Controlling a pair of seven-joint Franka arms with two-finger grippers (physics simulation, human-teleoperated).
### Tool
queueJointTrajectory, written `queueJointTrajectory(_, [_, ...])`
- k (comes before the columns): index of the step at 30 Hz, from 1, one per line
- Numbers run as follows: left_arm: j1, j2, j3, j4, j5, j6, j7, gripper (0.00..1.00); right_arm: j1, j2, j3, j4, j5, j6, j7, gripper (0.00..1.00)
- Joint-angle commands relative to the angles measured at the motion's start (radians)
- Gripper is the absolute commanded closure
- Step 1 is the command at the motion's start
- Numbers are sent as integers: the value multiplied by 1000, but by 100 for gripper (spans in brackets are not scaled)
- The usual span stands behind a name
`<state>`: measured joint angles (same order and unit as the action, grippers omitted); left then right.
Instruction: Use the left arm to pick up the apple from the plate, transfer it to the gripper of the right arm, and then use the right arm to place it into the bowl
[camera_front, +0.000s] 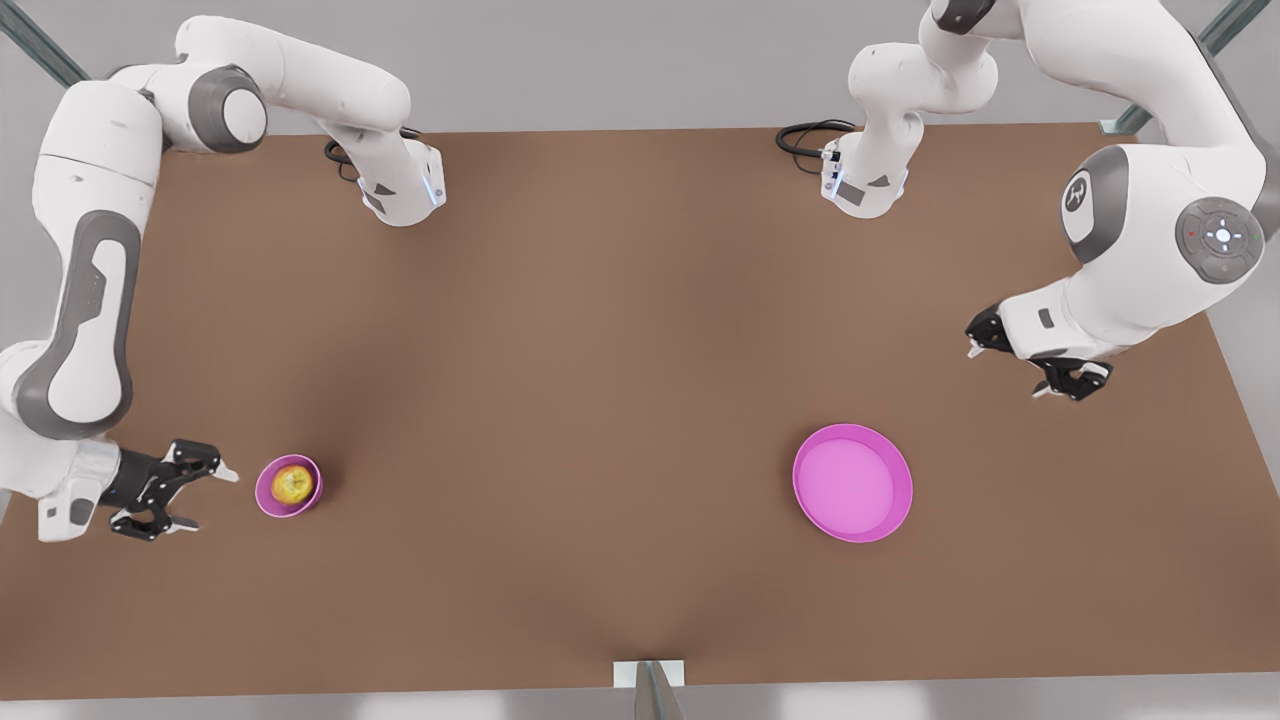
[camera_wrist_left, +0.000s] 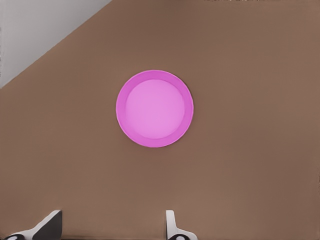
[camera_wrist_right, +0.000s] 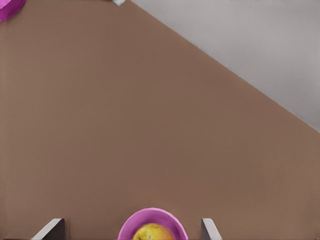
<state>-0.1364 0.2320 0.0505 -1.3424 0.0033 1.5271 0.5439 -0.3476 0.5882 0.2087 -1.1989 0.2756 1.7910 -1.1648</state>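
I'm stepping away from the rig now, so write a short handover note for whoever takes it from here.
Left gripper: open, holds nothing, off the table at the front view's right, up and to the right of the plate.
Right gripper: open, holds nothing, just beside the bowl at the front view's left.
The apple sits in the bowl. The plate holds nothing.
Done: by how things lie, nothing of the job itself yet.
Left: the pick, the handover and the placing.
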Motion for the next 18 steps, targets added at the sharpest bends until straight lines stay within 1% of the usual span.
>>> queueJointTrajectory(1, [0, 10, 0, 2, 3, -12, -504, 0, 150, -116, 3, 45, -292, -271, 664, 0])
queueJointTrajectory(2, [0, 33, 0, 14, 3, -9, -578, 0, 254, -179, 4, 42, -374, -272, 841, 0])
queueJointTrajectory(3, [0, 47, 0, 31, 3, -4, -591, 0, 276, -220, 21, 36, -375, -353, 1043, 0])
queueJointTrajectory(4, [0, 72, 0, 51, 3, -2, -624, 0, 268, -283, 49, -2, -377, -389, 1129, 0])
queueJointTrajectory(5, [0, 78, 0, 54, 3, 1, -625, 0, 240, -388, 49, -144, -369, -333, 1142, 0])
queueJointTrajectory(6, [0, 86, 0, 57, 3, 4, -625, 0, 245, -525, 18, -333, -357, -213, 1148, 0])
queueJointTrajectory(7, [-2, 89, -1, 62, 1, 4, -624, 0, 237, -469, 14, -321, -351, -196, 1157, 0])
queueJointTrajectory(8, [-2, 89, -1, 65, 1, 4, -622, 0, 207, -456, 12, -300, -305, -199, 1169, 0])
queueJointTrajectory(13, [-5, 87, -1, 65, 3, 2, -621, 0, 199, -447, 12, -301, -290, -197, 1195, 0])
queueJointTrajectory(15, [-6, 87, -1, 66, 3, 2, -621, 0, 150, -432, 12, -301, -254, -197, 1179, 0])
queueJointTrajectory(18, [-6, 87, -1, 65, 3, 2, -621, 0, 154, -430, 28, -298, -277, -199, 1192, 0])
